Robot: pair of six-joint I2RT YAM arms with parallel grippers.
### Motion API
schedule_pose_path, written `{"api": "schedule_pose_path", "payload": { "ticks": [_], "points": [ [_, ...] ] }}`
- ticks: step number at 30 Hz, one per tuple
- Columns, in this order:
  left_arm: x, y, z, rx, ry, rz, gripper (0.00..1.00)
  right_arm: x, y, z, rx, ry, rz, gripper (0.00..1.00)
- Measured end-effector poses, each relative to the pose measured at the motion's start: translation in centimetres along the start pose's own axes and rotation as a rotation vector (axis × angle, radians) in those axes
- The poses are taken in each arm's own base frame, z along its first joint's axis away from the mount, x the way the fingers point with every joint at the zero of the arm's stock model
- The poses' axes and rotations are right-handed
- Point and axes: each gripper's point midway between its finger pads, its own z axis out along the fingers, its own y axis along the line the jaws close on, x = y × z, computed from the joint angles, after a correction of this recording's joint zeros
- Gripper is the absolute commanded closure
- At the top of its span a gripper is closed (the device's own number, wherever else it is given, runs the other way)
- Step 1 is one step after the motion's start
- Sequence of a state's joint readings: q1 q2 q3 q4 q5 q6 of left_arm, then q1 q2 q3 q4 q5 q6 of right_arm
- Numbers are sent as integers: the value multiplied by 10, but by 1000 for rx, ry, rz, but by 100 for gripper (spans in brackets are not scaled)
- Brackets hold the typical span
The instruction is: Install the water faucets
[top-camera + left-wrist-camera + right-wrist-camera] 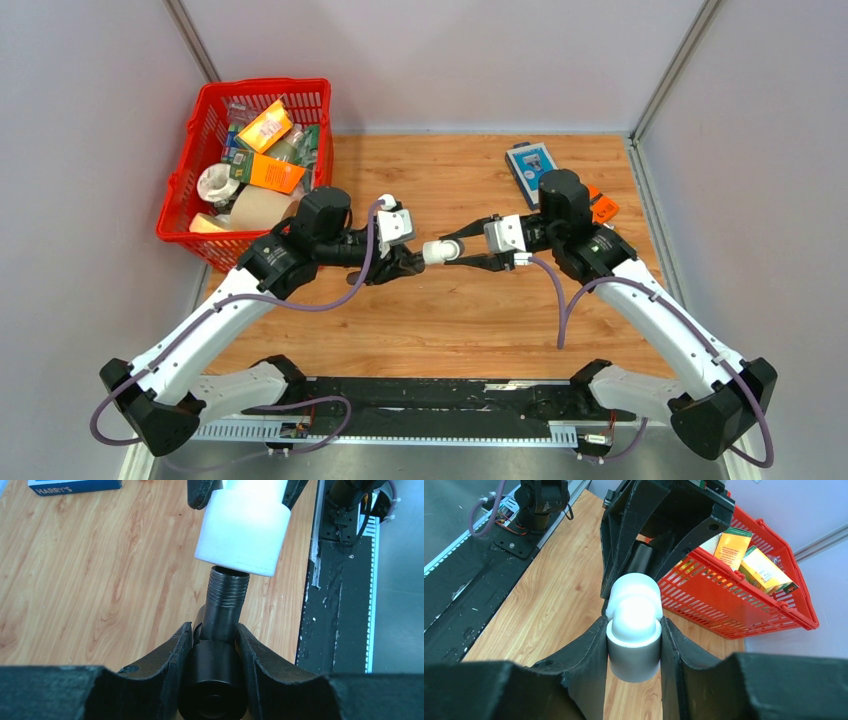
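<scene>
Cross-threading as the main hazard: threaded tip of the dark grey-black metal faucet (227, 597) just at the socket mouth of the small white plastic elbow fitting (243, 530), seemingly a little off-centre, so likely to jam or skew if pushed or turned off-axis. Possible slip in either grasp under twisting load. Faucet clamped by its thicker body in the closed left end effector (214, 637), threads projecting beyond the fingertips. Fitting pinched in the right end effector (634, 630), both parts held above the wooden table (450, 330), between the arms.
</scene>
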State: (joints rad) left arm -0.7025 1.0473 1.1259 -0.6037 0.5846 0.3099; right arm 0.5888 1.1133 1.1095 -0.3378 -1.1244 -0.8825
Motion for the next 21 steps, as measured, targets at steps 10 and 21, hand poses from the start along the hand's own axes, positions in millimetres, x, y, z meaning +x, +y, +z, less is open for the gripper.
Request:
{"api": "schedule_pose_path", "payload": {
  "ticks": [10,21],
  "points": [
    [5,-6,-7,21,45,8,100,13,1,3,0,21,21,100],
    [6,-2,-7,23,97,-9,100,15,1,3,-7,18,13,100]
  ]
}}
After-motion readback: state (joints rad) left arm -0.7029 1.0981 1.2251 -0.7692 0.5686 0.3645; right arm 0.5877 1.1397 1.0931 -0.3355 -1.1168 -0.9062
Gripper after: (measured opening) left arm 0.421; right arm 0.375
